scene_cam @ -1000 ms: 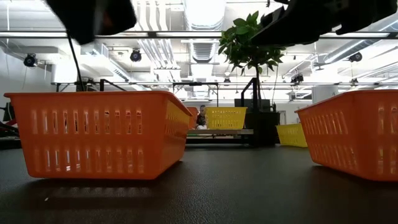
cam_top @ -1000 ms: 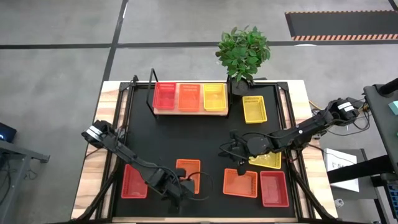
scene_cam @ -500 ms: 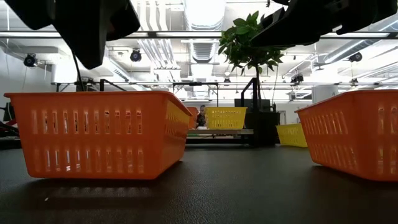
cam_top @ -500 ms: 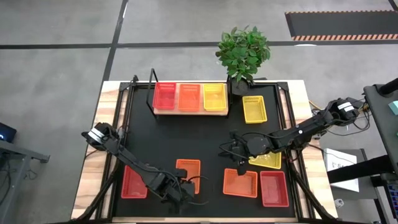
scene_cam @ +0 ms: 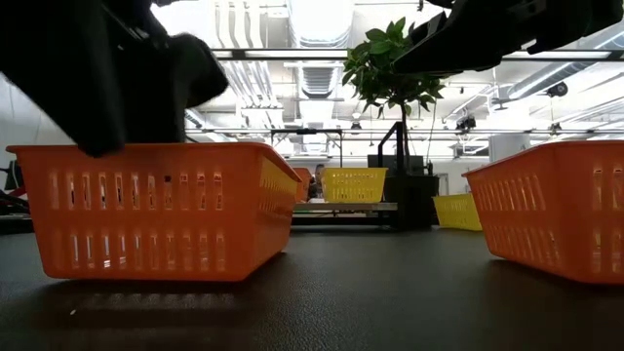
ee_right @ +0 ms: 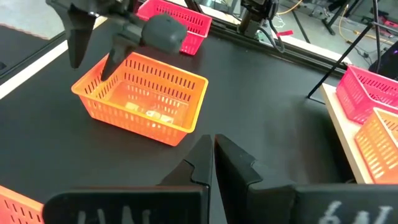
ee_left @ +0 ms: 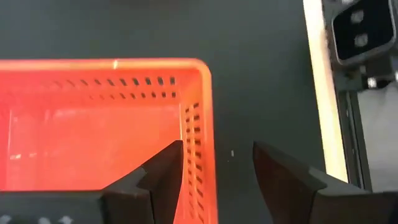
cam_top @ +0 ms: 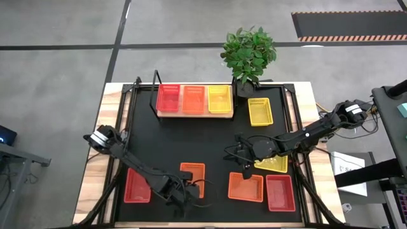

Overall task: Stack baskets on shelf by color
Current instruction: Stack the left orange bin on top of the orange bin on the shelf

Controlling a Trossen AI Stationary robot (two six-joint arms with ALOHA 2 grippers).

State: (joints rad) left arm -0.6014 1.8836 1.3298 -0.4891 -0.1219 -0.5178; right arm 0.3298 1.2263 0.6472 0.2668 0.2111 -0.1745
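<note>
Currently the left gripper [ee_left: 214, 168] is positioned at the near edge of the table, with its fingers [ee_left: 163, 171] spread apart and straddling one short wall of a loose orange basket [cam_top: 192, 178]; one finger is sitting inside the basket and the other outside it, and the wall is not yet being pinched. The step in hand appears to be the pickup of this basket. The shelf [cam_top: 194, 113] is lying at the far side of the table, already carrying one red, one orange and one yellow basket side by side, well apart from the gripper.

The right gripper [ee_right: 211, 155] is waiting over the table's middle with its fingers pressed together and holding nothing (a yellow basket [cam_top: 272, 164] is lying just beside that arm). A second orange basket [cam_top: 245, 187], two red baskets [cam_top: 137, 186] and another yellow one are also waiting on the black tabletop [cam_top: 191, 140].

The next move is probably calling for the left fingers to close on the wall, then a level lift, travel to the shelf, and placement into the orange basket [cam_top: 193, 99] there. Alignment over the middle position is likely mattering most, since the neighbouring baskets are sitting close on either side.
</note>
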